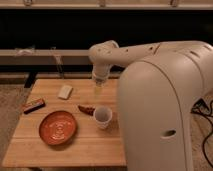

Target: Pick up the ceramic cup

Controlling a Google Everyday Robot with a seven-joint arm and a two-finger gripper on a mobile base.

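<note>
The ceramic cup (103,116) is small, white and round with a darker inside. It stands on the wooden table (30,150) right of the orange patterned plate (58,127). My gripper (98,88) hangs from the white arm above the table's back middle, behind and a little above the cup, apart from it. The big white arm link hides the table's right side.
A reddish-brown snack piece (86,109) lies just left of the cup. A pale sponge-like block (65,91) lies at the back. A dark bar with a red label (34,105) lies at the left edge. A dark wall and rails run behind the table.
</note>
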